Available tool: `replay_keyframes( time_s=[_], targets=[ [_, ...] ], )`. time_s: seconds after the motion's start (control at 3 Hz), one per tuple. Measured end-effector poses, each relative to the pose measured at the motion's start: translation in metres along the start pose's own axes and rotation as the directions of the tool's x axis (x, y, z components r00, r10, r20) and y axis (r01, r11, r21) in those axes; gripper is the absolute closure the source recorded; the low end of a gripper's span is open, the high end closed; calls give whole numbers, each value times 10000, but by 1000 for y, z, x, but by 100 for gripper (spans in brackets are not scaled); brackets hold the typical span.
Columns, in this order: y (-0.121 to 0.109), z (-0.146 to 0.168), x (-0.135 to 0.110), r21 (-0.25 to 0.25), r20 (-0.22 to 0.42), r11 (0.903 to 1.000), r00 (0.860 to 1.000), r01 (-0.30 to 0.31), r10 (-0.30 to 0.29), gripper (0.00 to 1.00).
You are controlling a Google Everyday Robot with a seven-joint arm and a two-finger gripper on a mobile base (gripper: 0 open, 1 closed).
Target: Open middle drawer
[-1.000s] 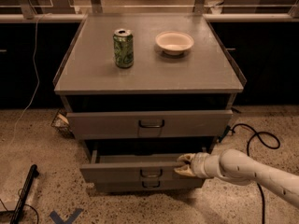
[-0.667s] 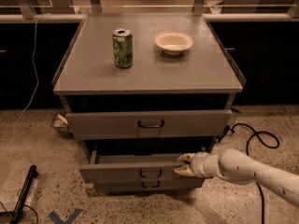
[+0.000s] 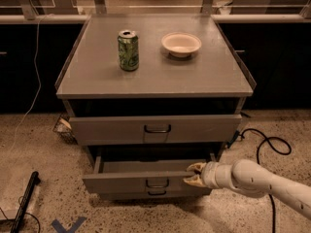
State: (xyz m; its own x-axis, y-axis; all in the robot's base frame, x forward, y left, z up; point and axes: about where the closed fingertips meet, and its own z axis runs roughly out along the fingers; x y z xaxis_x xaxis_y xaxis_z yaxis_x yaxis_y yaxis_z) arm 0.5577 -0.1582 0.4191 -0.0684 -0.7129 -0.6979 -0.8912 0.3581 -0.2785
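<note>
The middle drawer is a grey front with a small dark loop handle. It stands pulled out a little from the cabinet, and its shallow grey tray shows behind the front. My gripper is at the right end of that front, on a white arm coming in from the lower right. Its fingers are apart, one finger above the front's top edge and the other against the front face. It holds nothing else.
The wider top drawer is slightly out above. The slim bottom drawer is just under the middle one. A green can and a white bowl stand on the cabinet top. A black cable lies on the floor at right, and a dark tool at left.
</note>
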Motion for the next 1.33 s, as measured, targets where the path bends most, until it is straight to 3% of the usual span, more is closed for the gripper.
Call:
replay_keyframes(
  time_s=[0.33, 0.67, 1.0, 1.33],
  targets=[
    [0, 0, 0, -1, 1, 10000, 10000, 0, 0, 45],
    [0, 0, 0, -1, 1, 10000, 10000, 0, 0, 22],
    [0, 0, 0, -2, 1, 10000, 10000, 0, 0, 31],
    [0, 0, 0, -2, 1, 10000, 10000, 0, 0, 55]
  ],
)
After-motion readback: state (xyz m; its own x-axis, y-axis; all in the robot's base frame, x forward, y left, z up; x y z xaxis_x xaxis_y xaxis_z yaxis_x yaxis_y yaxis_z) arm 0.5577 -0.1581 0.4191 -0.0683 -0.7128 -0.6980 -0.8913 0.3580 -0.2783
